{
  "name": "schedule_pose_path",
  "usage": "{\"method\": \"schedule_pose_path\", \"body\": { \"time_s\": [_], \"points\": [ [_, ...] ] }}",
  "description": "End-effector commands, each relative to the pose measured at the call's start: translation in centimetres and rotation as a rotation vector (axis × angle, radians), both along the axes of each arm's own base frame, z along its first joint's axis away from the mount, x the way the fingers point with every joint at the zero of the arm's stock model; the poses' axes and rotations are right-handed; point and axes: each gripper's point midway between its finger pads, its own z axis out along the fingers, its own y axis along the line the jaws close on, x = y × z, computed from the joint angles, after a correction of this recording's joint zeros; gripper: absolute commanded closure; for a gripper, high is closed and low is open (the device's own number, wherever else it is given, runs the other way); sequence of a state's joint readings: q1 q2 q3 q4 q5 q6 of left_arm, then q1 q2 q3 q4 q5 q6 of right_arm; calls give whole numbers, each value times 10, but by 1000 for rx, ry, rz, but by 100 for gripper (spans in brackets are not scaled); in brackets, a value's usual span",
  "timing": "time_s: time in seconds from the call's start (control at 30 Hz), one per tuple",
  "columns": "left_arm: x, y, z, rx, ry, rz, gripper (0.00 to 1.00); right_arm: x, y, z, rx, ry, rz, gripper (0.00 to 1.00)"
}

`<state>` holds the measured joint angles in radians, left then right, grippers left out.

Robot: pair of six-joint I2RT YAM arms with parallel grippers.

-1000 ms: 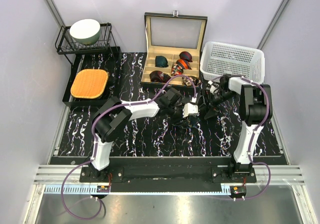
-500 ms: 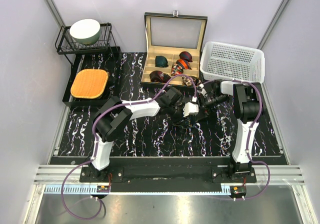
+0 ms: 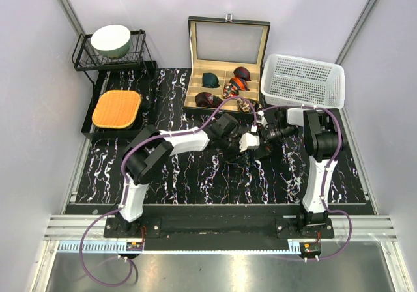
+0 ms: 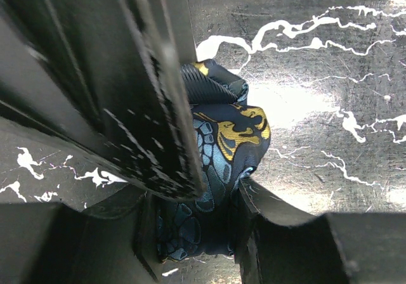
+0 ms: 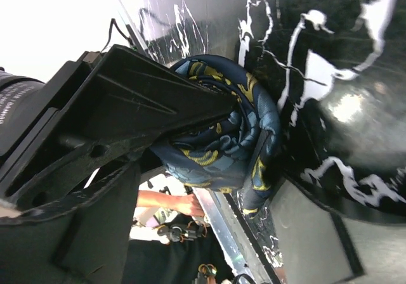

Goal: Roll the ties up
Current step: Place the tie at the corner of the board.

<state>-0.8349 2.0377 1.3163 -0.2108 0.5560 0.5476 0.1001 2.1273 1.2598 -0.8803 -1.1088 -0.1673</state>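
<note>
Left gripper [image 4: 219, 195] and right gripper [image 5: 257, 154] both clamped on the navy tie [image 4: 225, 132], mid-frame in top view.
Tie is a small coil with teal-gold pattern, pinched between left fingers [image 4: 158, 119] just over the marble table [image 3: 189, 168]. Right fingers grasp the same coil from the opposite side. Other coiled ties [image 3: 210, 79] sit in the open tie box [image 3: 228, 43], upper centre, apart from both grippers.

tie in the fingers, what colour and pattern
The dark navy fabric tie has a teal and gold pattern; clearest in the left wrist view.
</note>
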Motion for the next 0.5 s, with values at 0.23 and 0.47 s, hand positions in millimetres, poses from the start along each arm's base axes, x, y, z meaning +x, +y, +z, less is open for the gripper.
{"method": "schedule_pose_path", "body": {
  "time_s": [0.23, 0.47],
  "points": [
    [-33, 47, -70, 257, 146, 25, 99, -7, 3, -4, -86, -55, 70, 64],
    [-24, 44, -55, 195, 166, 81, 51, -3, 1, -5, -107, -70, 76, 100]
  ]
}}
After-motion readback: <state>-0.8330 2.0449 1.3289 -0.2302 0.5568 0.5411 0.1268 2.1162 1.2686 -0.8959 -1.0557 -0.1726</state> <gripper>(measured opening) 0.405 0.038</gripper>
